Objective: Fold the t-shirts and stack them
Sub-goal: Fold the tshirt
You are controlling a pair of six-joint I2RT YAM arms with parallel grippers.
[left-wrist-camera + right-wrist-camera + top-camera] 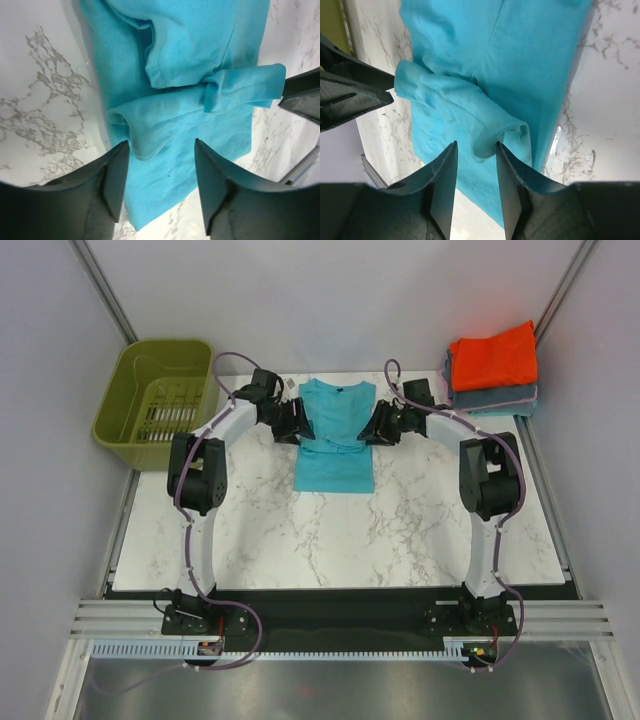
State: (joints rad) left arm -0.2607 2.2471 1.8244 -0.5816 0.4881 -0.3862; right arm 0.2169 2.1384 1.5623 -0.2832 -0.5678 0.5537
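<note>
The teal shirt [336,435] lies part-folded at the far middle of the counter [330,540]. We judge it light and limp, best held at its doubled side edges. The left pincer [161,146] and right pincer [476,146] flank it, jaws parted, gripping nothing. We see nothing in the basket [120,405]. The orange shirt [493,357] tops the grey shirt [500,400].

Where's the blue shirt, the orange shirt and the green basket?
teal t-shirt [335,440], top view, middle of its body on the table.
orange t-shirt [492,358], top view, top face of the folded shirt.
green basket [118,395], top view, its left wall.
</note>
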